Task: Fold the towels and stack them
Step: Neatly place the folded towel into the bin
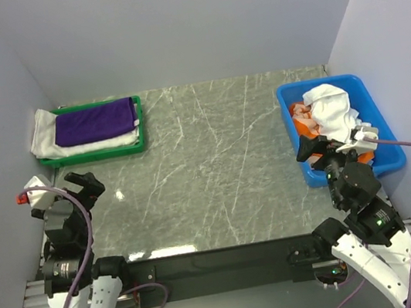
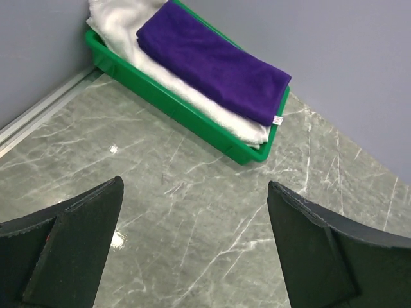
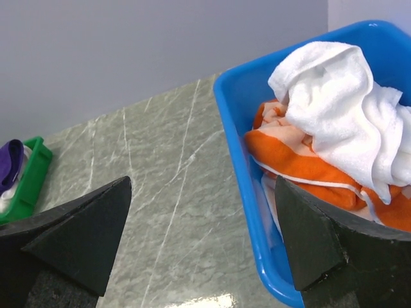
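Observation:
A folded purple towel [image 1: 95, 121] lies on a folded white towel [image 1: 46, 132] in the green tray [image 1: 94, 153] at the far left; both show in the left wrist view [image 2: 212, 61]. A crumpled white towel [image 1: 333, 108] lies on an orange striped towel [image 1: 307, 128] in the blue bin [image 1: 391, 159] at the right; the right wrist view shows them too [image 3: 334, 102]. My left gripper [image 1: 86, 187] is open and empty above the table near the front left. My right gripper [image 1: 321, 153] is open and empty, straddling the bin's near left rim [image 3: 241, 167].
The grey marble table [image 1: 215, 168] lies between tray and bin. Pale walls close in the left, back and right sides. The table's black front edge [image 1: 222, 259] runs between the arm bases.

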`<action>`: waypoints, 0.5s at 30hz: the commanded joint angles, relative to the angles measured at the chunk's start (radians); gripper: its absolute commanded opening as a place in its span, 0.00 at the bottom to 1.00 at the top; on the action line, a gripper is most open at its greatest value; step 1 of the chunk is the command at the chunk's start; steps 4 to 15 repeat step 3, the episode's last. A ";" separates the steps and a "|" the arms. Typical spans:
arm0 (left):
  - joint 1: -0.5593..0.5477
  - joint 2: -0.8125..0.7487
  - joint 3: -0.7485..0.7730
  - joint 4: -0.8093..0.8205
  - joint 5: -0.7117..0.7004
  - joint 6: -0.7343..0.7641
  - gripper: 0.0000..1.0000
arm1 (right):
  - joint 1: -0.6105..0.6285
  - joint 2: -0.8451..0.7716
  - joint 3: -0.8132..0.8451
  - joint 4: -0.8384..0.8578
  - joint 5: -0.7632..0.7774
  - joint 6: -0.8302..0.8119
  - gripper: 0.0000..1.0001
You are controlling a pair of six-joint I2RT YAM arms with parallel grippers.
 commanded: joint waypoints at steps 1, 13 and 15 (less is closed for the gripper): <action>-0.009 -0.012 0.008 0.050 -0.021 -0.011 0.99 | -0.001 -0.008 -0.007 0.045 0.000 -0.013 0.98; -0.012 -0.015 0.006 0.056 -0.019 -0.008 0.99 | -0.003 -0.013 -0.011 0.055 0.001 -0.021 0.98; -0.012 -0.015 0.006 0.056 -0.019 -0.008 0.99 | -0.003 -0.013 -0.011 0.055 0.001 -0.021 0.98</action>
